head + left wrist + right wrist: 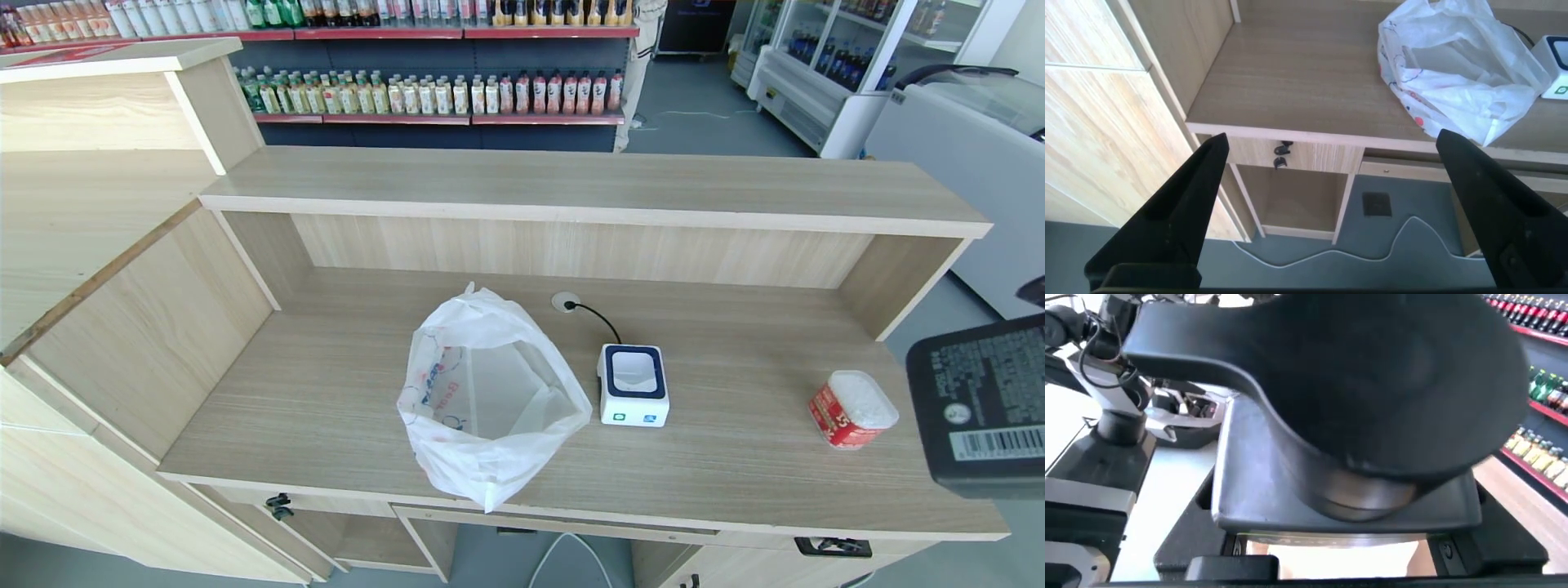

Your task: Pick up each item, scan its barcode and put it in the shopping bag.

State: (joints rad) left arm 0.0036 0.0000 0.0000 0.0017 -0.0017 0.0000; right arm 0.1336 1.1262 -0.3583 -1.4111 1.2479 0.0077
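Left end effector (1331, 143) hangs off the near-left corner of the bench (735, 474), out over the floor; jaws spread wide, nothing between them; idle by the look of it.

Right end effector (1343, 539) is up at the near-right, clamped on a black pack (980, 400), as far as I can judge: the pack hangs in the air above the bench's right end with nothing else under it. Its barcode label (996, 445) sits on the near end of the upper face, turned up; the strip runs left to right, and the pack's long axis looks to run roughly 6 to 12, though part of it is cut off.

Key relation: the scanner (633, 384) lies at about 9 to 10 o'clock from the pack, down on the bench with its window facing up; so label and window both face up, and I'd say the pack must travel left and be turned label-down over the window. The right arm is clearly nearer.

Red cup with white lid (849, 408) stands on the bench between pack and scanner, at 9 o'clock from the pack; it could be in the sweep path if the pack goes low; it is not yet bagged.

Shopping bag (490, 400) is just beside the scanner at its 9 o'clock, mouth open upward, looks empty; the final drop is there.

A cable (596, 318) runs from the scanner toward 11; drink shelves (424, 90) far behind at 12.
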